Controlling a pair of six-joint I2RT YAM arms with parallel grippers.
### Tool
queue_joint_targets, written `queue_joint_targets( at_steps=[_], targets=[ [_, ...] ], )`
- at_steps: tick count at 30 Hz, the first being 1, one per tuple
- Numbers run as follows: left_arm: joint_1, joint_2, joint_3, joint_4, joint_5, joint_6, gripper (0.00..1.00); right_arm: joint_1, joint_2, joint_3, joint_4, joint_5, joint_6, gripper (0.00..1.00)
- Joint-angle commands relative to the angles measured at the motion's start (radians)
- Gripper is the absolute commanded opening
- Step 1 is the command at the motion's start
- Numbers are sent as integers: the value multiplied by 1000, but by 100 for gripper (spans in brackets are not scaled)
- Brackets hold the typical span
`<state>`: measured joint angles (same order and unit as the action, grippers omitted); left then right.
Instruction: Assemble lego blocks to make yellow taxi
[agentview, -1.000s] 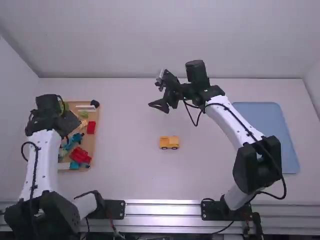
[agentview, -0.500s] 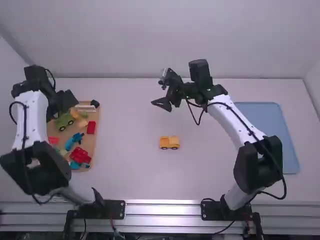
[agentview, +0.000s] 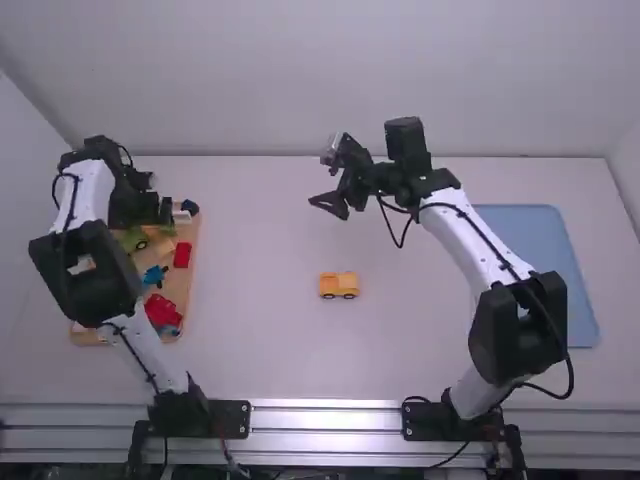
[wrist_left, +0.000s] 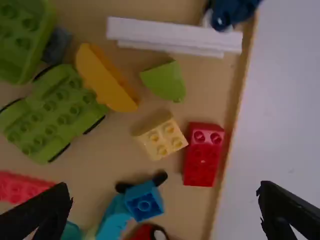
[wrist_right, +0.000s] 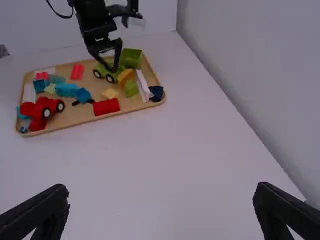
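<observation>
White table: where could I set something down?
A broad bare patch of table lies between the wooden tray and the yellow vehicle. More lies between that vehicle and the metal rail. The visible part of the blue mat is bare too. The tray is crowded with blocks, the left hand above them.

White table (agentview: 260, 345), tan tray (agentview: 185, 285), yellow toy vehicle (agentview: 338, 285), blue mat (agentview: 540, 235)

A yellow toy (agentview: 338, 285), apparently wheeled, stands on the table (agentview: 260, 350).

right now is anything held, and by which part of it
Nothing is held: the left hand is open above the wooden tray, the right hand open over the table.
</observation>
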<state>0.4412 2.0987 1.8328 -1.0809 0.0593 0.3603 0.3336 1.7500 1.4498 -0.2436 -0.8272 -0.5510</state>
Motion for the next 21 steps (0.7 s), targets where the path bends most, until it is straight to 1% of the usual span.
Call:
queue_joint_targets(
  at_steps=[1, 3, 4, 7, 8, 10, 13, 16, 21],
  targets=[
    [-9, 40, 18, -13, 12, 250, 99, -1, -9, 15, 0, 13, 1, 99],
    [-10, 64, 17, -20, 12, 346, 99, -1, -9, 15, 0, 14, 1, 99],
    [-10, 74, 12, -19, 11, 399, 96, 0, -9, 15, 0, 13, 1, 99],
    [-9, 80, -2, -10, 6, 505, 84, 1, -9, 15, 0, 14, 2, 99],
    [-8, 80, -10, -4, 0, 543, 78, -2, -9, 15, -1, 14, 1, 99],
    [-11, 80, -20, 4, 1, 598, 76, -6, -9, 15, -3, 14, 1, 99],
    [-8, 80, -44, 32, 6, 662, 70, -6, -9, 15, -5, 15, 1, 99],
    [-11, 80, -80, 67, 1, 690, 59, -6, -9, 15, -8, 17, 1, 99],
    [-6, 80, -157, 171, -42, 710, 58, -6, -9, 9, 0, 18, 0, 99]
  ],
)
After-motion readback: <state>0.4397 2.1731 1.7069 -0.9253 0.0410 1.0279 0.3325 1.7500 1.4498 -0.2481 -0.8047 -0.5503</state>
